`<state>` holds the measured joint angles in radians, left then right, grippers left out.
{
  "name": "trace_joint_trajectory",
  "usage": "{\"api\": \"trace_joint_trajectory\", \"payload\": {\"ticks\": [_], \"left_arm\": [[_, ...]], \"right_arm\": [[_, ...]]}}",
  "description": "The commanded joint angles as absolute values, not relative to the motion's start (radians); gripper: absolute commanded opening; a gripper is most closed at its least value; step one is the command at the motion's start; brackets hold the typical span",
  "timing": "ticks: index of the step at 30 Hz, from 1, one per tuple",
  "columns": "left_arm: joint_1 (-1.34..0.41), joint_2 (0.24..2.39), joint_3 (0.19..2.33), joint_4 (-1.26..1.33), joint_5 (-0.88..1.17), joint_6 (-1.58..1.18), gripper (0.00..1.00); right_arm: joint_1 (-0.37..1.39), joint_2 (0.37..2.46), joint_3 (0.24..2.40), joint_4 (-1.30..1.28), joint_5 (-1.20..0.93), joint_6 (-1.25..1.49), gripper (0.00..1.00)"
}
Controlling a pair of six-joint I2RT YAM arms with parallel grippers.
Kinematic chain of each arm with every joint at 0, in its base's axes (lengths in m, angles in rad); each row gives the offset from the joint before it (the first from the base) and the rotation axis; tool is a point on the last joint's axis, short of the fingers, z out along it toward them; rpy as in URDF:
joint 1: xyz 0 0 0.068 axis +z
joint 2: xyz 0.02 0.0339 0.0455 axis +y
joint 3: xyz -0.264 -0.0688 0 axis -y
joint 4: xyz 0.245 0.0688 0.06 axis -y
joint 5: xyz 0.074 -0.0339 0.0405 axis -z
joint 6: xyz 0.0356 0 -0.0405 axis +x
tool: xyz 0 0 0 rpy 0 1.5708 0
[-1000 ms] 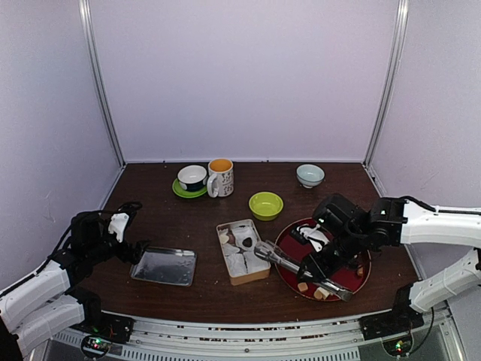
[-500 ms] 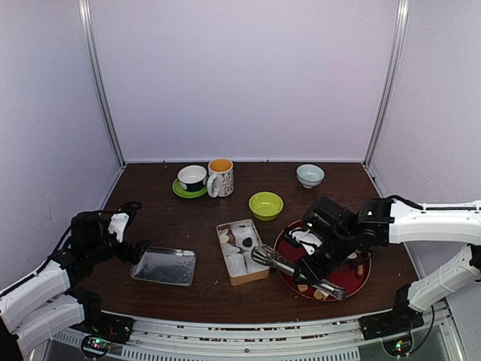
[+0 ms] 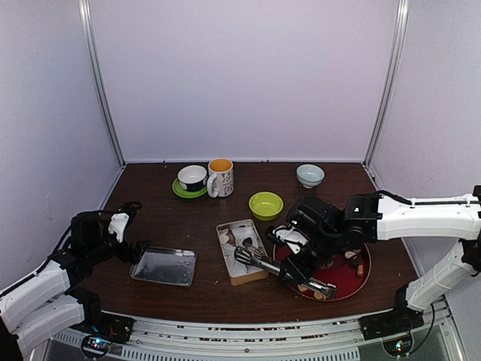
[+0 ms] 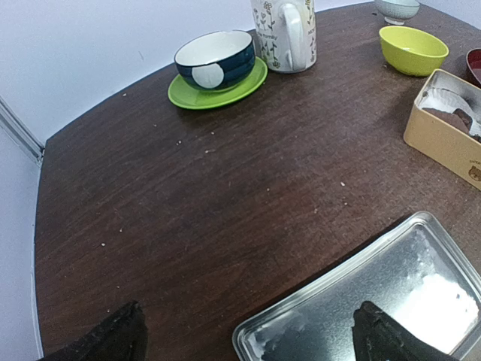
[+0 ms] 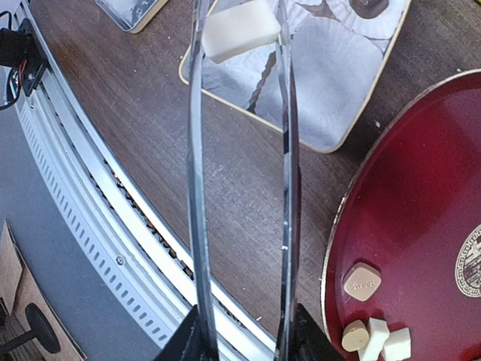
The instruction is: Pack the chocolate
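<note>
- Your right fingers (image 5: 192,342) are clamped on the handle end of the tongs (image 5: 284,188), one finger pressing each blade from outside.
- At the far tips, the tongs pinch a white chocolate piece (image 5: 240,28), and it is clear of everything under it.
- That piece hangs over the near end of the tan box (image 3: 242,252), above the white paper cups (image 5: 338,71) that line it. It hasn't been released yet.
- One dark piece (image 5: 368,7) already sits in a cup at the box's far side. The cups under the tongs look empty, so I'd judge the packing is early on.
- Beside the box, the red plate (image 5: 421,203) holds loose chocolate: a tan piece (image 5: 361,280) and a small cluster at the near rim (image 5: 376,337). The top view shows a few more on the plate's right side, so you have several trips left.
- Across the desk (image 4: 225,188), your left fingers (image 4: 113,342) are spread apart and holding nothing, hovering at the far left corner of the metal tray (image 4: 391,301).
- My read is that the tray is the box's lid, so closing comes last.
- Next, lower the piece into an empty cup and ease the squeeze. A tilted drop could tip a cup.
</note>
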<state>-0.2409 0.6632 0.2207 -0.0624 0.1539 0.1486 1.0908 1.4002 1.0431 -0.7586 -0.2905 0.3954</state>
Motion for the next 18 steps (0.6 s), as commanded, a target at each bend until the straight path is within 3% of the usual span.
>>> {"api": "trace_joint_trajectory", "payload": {"ticks": [1,9,18], "left_arm": [[-0.236,0.663,0.231,-0.035,0.166,0.159,0.98],[-0.236,0.662,0.231,-0.036,0.166,0.159,0.98],[-0.236,0.661,0.231,-0.037,0.166,0.160,0.98]], "right_arm": [[1.108,1.450,1.094,-0.752,-0.292,0.357,0.33],[1.118,1.502,1.119,-0.752,-0.287,0.345,0.34],[1.125,1.522,1.133,-0.749,-0.279,0.341,0.42]]}}
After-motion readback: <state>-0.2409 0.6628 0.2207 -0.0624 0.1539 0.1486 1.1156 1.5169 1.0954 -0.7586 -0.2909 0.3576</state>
